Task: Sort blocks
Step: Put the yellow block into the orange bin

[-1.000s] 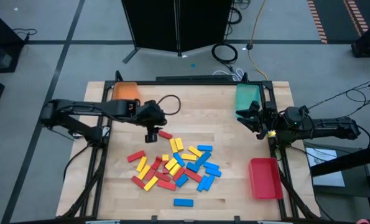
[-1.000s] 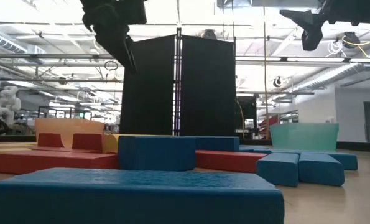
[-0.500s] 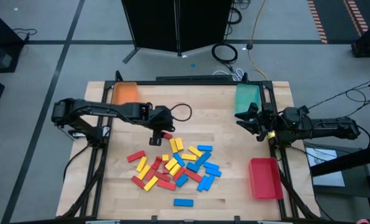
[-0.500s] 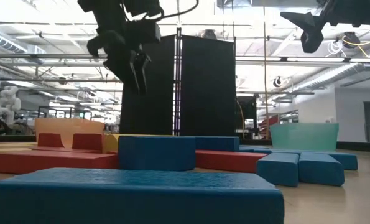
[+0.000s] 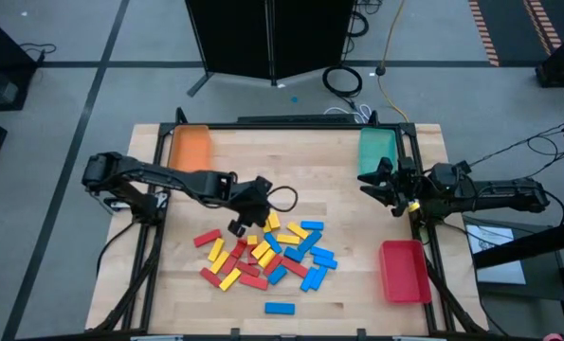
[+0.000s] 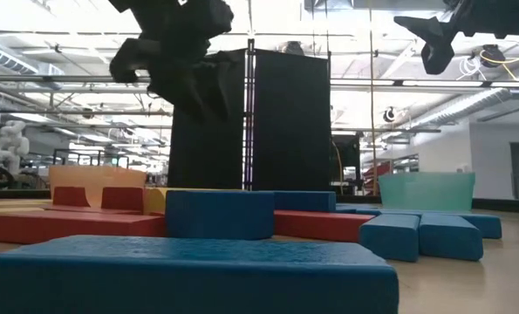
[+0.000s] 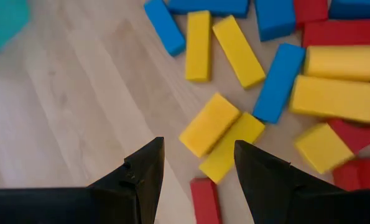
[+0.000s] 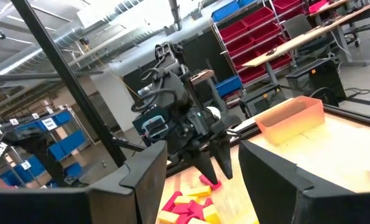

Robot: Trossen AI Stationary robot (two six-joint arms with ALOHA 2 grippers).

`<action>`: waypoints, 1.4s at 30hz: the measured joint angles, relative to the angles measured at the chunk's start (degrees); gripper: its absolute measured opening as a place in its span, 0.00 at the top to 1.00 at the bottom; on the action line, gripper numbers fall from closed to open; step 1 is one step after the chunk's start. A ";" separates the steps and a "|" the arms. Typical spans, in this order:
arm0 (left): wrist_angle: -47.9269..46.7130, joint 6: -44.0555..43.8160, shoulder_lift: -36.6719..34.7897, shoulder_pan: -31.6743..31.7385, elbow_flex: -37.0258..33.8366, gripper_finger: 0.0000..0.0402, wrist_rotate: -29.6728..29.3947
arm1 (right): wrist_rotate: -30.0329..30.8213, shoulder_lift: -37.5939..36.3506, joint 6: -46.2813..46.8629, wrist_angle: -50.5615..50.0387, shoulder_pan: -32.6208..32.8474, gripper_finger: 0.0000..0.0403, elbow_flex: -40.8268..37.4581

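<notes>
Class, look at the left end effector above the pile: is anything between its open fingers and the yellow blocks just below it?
Nothing visible. The left end effector hangs open directly over two touching yellow blocks, with only air between.

Left pincer [image 5: 236, 227] has swung rightward — now over the blocks [image 5: 267, 251].

Blocks [image 5: 263, 251] in solid red, yellow and blue; pale wood-grain desk [image 5: 338, 180]; trays in orange [image 5: 191, 147], teal [image 5: 376, 149] and red [image 5: 402, 271]; both arms black.
</notes>
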 joint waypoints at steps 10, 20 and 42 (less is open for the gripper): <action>2.07 -4.41 0.47 -3.71 0.02 0.52 -0.31 | 0.01 0.02 1.07 -1.45 0.00 0.52 0.00; 12.86 -6.62 0.73 -5.35 0.02 0.52 3.11 | 0.02 0.00 1.18 -1.56 0.00 0.52 0.00; 11.96 -66.46 4.59 4.21 0.04 0.52 -0.17 | 0.02 0.02 1.47 -10.14 0.00 0.52 0.00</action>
